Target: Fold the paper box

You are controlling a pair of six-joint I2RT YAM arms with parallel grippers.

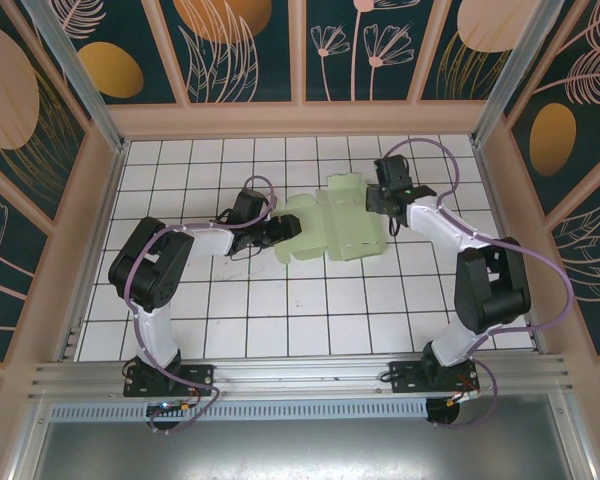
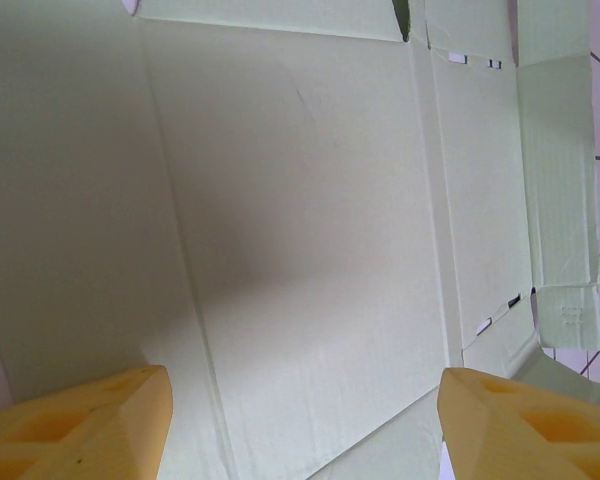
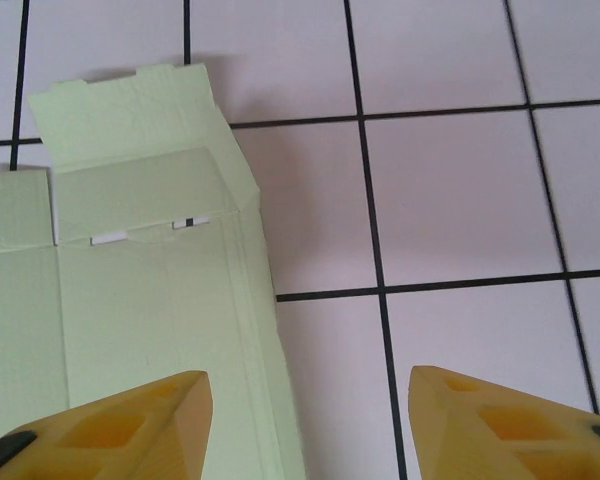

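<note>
Currently the paper box (image 1: 335, 225) lies opened out as a flat cut-out on the tiled table (image 3: 450, 190), between the two arms.

- Left gripper (image 2: 300, 430): jaws spread wide and empty. The card's broad panel runs under and ahead of both fingers, with score lines straight in front.
- Right gripper (image 3: 310, 410): jaws parted, holding nothing. The card's long edge passes under the left finger. The gap and the right finger sit over bare tile. An end flap (image 3: 120, 105) lies ahead and to the left.

Risks, as I judge them:
- Closing the right jaws where they are would likely catch air or only a sliver of edge.
- Thin card on smooth tile may skate if only one side pushes.
- A lift away from a score could crease the panel.
</note>
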